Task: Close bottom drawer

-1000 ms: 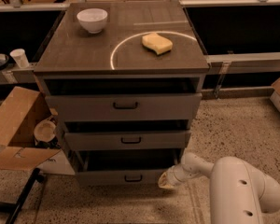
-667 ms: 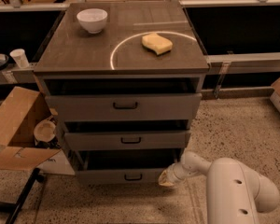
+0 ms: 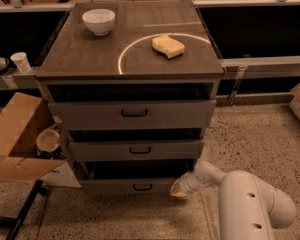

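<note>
The cabinet has three grey-brown drawers. The bottom drawer (image 3: 140, 185) is the lowest one, with a short front panel and a small dark bar handle (image 3: 142, 187). It stands slightly pulled out, with a dark gap above its front. My gripper (image 3: 179, 188) is at the end of the white arm (image 3: 250, 204), low down at the right end of the bottom drawer's front and touching or nearly touching it. It holds nothing that I can see.
The middle drawer (image 3: 137, 149) and top drawer (image 3: 132, 113) also stand slightly out. A white bowl (image 3: 98, 20) and a yellow sponge (image 3: 168, 46) sit on the cabinet top. An open cardboard box (image 3: 17, 134) stands on the left floor. A paper cup (image 3: 21, 61) is at far left.
The bottom drawer's front has moved in a little toward the cabinet. My gripper has stayed at its right end and followed it.
</note>
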Motion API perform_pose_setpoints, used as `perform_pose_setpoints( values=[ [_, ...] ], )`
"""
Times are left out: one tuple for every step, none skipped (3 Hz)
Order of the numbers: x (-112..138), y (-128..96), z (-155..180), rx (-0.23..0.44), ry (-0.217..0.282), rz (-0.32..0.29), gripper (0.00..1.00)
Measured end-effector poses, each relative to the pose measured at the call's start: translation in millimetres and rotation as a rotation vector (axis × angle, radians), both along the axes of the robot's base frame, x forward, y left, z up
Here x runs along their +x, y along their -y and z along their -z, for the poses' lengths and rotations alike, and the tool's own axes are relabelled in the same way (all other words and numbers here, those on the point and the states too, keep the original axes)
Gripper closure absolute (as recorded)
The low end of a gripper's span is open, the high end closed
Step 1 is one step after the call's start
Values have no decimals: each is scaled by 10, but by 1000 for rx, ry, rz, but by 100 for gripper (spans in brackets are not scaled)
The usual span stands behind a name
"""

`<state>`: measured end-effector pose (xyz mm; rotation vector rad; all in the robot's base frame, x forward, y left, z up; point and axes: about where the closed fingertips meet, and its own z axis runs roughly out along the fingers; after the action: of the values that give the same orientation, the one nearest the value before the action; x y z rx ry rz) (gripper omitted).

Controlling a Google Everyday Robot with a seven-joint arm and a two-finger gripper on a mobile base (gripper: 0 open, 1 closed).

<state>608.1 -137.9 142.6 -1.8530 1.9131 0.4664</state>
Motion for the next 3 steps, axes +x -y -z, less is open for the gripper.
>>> perform_pose_setpoints(
  values=[
    [126,68,39,7,9,24,15],
    [164,113,50,14,15,35,0],
    [26,167,-76,29,30,5,0]
  ],
)
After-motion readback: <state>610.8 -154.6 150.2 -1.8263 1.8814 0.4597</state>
